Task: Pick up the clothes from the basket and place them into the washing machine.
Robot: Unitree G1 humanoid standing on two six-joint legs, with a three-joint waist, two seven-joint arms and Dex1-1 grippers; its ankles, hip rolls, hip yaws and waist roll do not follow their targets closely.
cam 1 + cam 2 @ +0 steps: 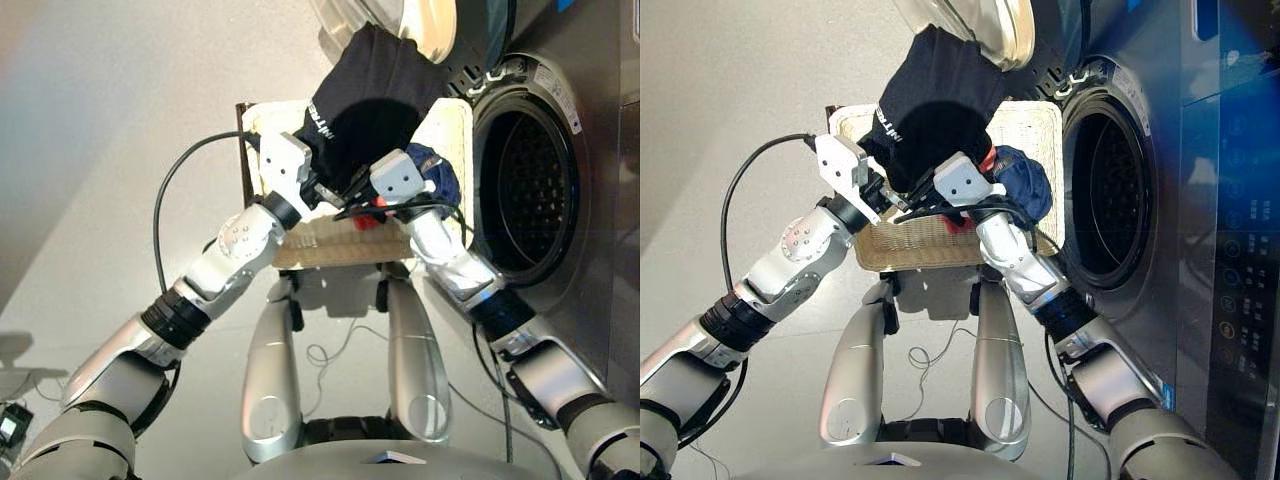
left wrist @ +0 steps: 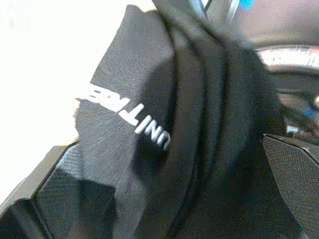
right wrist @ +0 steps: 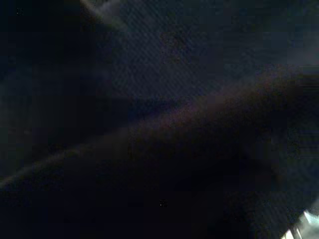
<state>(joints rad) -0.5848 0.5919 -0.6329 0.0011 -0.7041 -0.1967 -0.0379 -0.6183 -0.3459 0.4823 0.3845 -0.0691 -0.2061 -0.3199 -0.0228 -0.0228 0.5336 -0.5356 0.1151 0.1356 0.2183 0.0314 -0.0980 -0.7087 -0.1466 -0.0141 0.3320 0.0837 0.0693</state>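
The black garment [image 1: 370, 90] with white lettering is lifted over the cream wicker basket [image 1: 340, 250]; my left gripper [image 1: 322, 192] is open at its lower edge. Dark cloth [image 2: 164, 124] lies between that gripper's fingers [image 2: 294, 174] in the left wrist view. My right gripper [image 1: 352, 200] is right beside the left one, against the same garment, and dark cloth fills its wrist view. A navy blue garment [image 1: 440, 175] and a bit of orange-red cloth [image 1: 368, 222] lie in the basket under my right wrist. The washing machine [image 1: 560, 100] stands right of the basket, its porthole open on the steel drum [image 1: 525, 190].
The washer's round glass door [image 1: 400, 20] is swung open beyond the basket, partly behind the raised garment. A lit control panel [image 1: 1240, 250] runs down the machine's front on the right. A black cable [image 1: 165, 200] loops from my left forearm. Pale floor lies to the left.
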